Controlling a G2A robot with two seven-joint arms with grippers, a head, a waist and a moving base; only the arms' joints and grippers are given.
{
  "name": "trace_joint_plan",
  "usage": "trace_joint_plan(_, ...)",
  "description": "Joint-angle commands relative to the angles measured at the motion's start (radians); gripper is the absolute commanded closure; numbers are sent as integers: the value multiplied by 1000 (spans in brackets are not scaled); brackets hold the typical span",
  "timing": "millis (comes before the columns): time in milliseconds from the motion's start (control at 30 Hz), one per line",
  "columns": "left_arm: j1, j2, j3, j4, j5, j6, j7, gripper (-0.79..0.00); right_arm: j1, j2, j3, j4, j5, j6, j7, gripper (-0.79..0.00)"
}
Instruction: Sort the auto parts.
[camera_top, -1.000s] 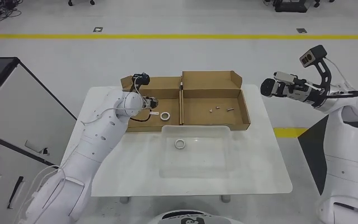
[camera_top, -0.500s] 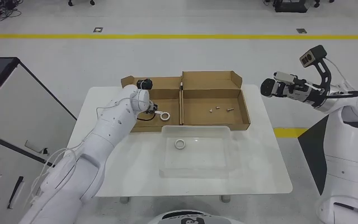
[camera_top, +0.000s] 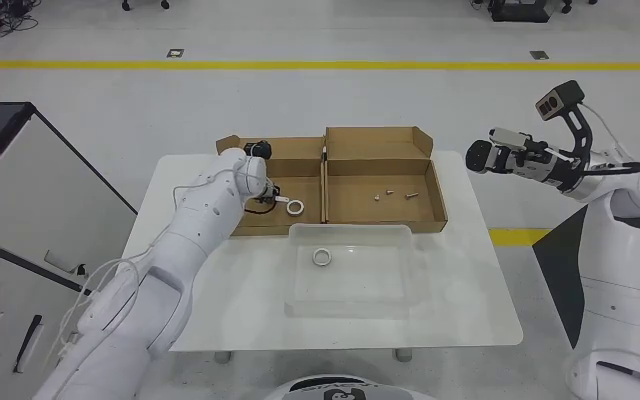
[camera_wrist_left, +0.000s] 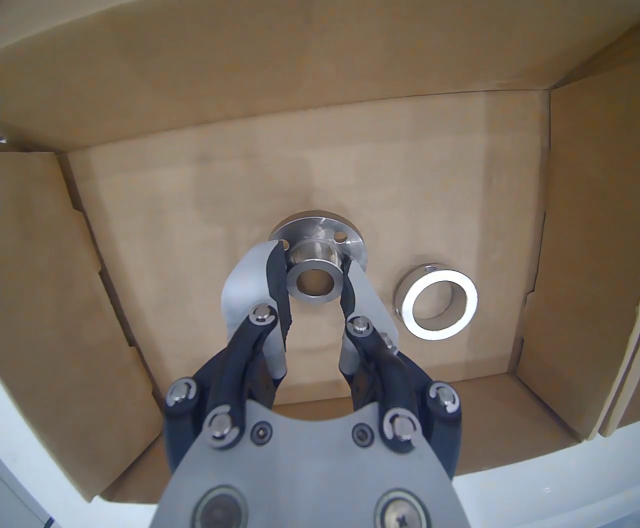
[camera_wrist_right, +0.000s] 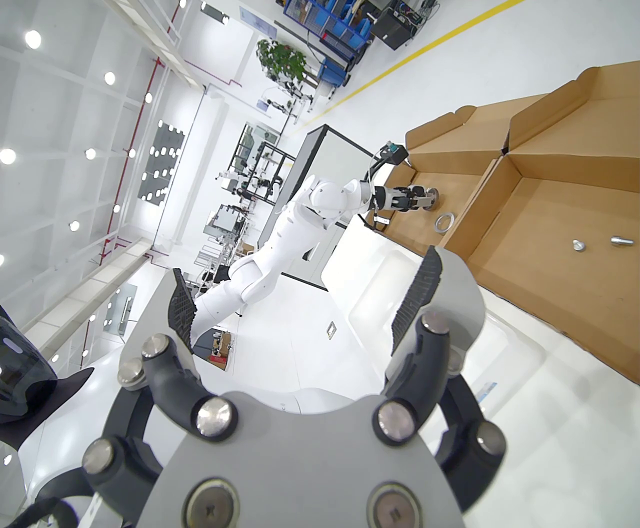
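The left claw (camera_wrist_left: 312, 270) holds a shiny metal hub (camera_wrist_left: 320, 232) in the brown box (camera_wrist_left: 150, 200), beside a ring (camera_wrist_left: 410, 307); the right claw (camera_wrist_right: 305, 262) is wide.

Left box (camera_wrist_left: 175, 225): walled all round, open above. Obstacles on floor: flanged bushing (camera_wrist_left: 312, 252) at centre, ring (camera_wrist_left: 409, 306) just beside it, narrow gap between. Free floor along the walls. Right box (camera_top: 400, 214): three small bolts (camera_top: 408, 194) near middle; free floor around them.

On your table (camera_top: 470, 300), the left box (camera_top: 290, 148) and right box (camera_top: 380, 140) sit side by side at the back, with the tray (camera_top: 370, 290) just before them. The left box holds a flanged bushing (camera_wrist_left: 315, 272) beside a ring (camera_wrist_left: 434, 305). The right box holds three small parts (camera_top: 409, 194), and the tray holds another ring (camera_top: 321, 257).
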Motion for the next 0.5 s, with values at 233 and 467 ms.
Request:
trace_joint_plan(233,11,4,-15,-28,19,-4,-22,0,0,0,0,0,0,0,0,-785)
trace_joint_plan(467,26,7,-17,-42,48,0,-46,0,0,0,0,0,0,0,0,-785)
